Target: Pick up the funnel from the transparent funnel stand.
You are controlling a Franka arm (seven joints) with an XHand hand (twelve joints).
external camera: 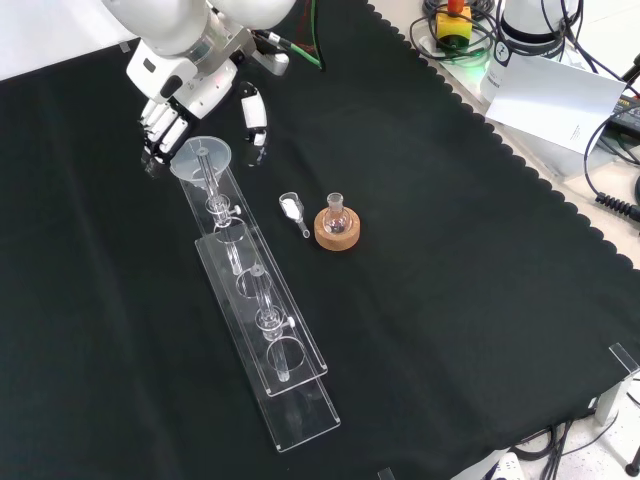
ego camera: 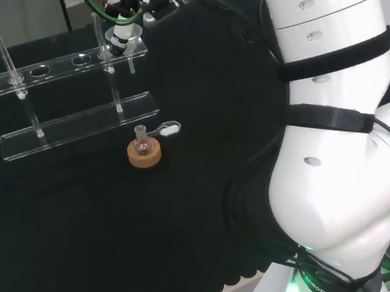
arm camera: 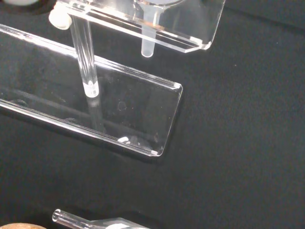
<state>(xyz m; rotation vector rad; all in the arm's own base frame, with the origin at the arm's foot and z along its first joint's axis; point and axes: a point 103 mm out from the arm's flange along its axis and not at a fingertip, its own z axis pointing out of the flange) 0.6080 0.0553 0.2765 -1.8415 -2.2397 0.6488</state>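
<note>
At the bottom of the wrist view: clear spoon [arm camera: 95, 222], cut off at frame edge, a sliver of cork ring [arm camera: 19, 225] beside it. Funnel stand [external camera: 262, 330] has two clear tiers on posts; its edges are hard to trace against black cloth [external camera: 470, 300]. Funnel [external camera: 203, 160] sits in the stand's end hole nearest the arm, stem [arm camera: 149, 31] poking below the upper tier. Hand [external camera: 185, 110] at the funnel, fingers partly curled beside the rim, thumb on the other side; contact unclear. Small flask [external camera: 336, 211] on its cork ring stands apart. Open cloth on the front view's right.
</note>
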